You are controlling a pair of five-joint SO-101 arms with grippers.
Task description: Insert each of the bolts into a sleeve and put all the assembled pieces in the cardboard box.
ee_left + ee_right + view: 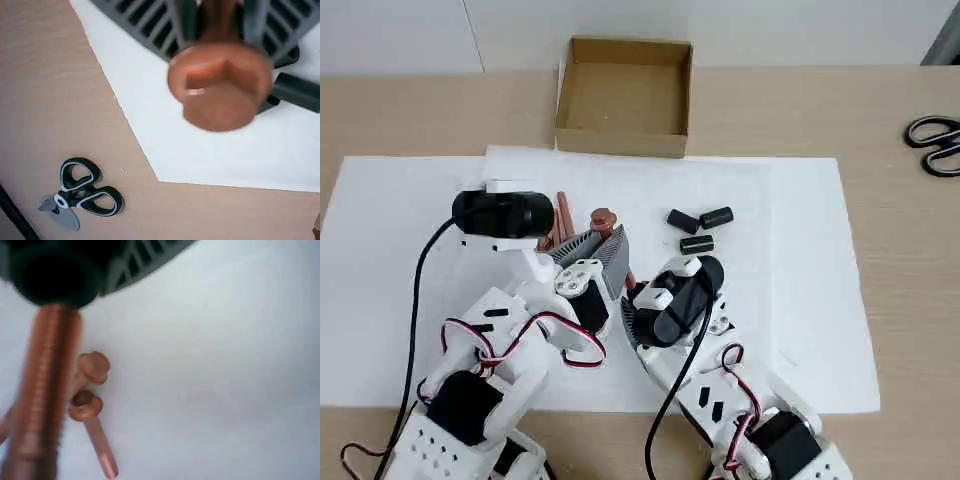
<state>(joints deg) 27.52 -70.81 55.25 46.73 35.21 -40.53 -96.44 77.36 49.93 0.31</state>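
Note:
My left gripper (604,248) is shut on a copper bolt (603,218), whose broad head (220,86) faces the left wrist camera. My right gripper (633,297) is shut on a black sleeve (50,274). The bolt's threaded shaft (44,390) lines up with the sleeve's mouth and meets it. Three loose black sleeves (695,230) lie on the white paper just right of the grippers. Spare copper bolts (560,222) lie to the left, two of them (90,390) under the held shaft. The cardboard box (625,140) stands open and empty at the back.
Both arms crowd the middle of the white paper sheet (800,260). Black-handled scissors (935,143) lie on the wooden table at the far right, seen again in the left wrist view (82,192).

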